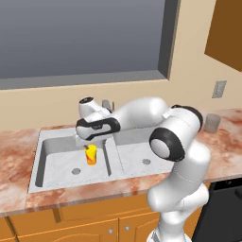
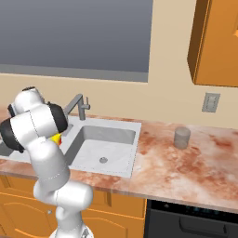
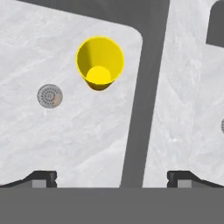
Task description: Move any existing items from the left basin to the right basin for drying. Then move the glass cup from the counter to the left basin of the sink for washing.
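Note:
A small yellow cup (image 1: 90, 155) with a red-orange mark stands upright in the left basin (image 1: 59, 160) of the sink, close to the divider. My gripper (image 1: 84, 141) hangs just above it, pointing down. In the hand view I look straight down into the yellow cup (image 3: 99, 61). My gripper (image 3: 113, 179) is open, its dark fingertips (image 3: 43, 178) set wide apart with nothing between them. The cup lies off the gripper's centre, toward the top of that view. The glass cup (image 1: 212, 122) (image 2: 182, 137) stands on the counter (image 2: 176, 167), right of the right basin (image 2: 104, 148).
The grey tap (image 2: 79, 105) rises behind the divider (image 3: 144, 100) between the basins. The left basin's drain (image 3: 49, 96) sits beside the yellow cup. A wall socket (image 2: 210, 102) is behind the glass cup, and an orange wall cabinet (image 2: 216, 42) hangs above it.

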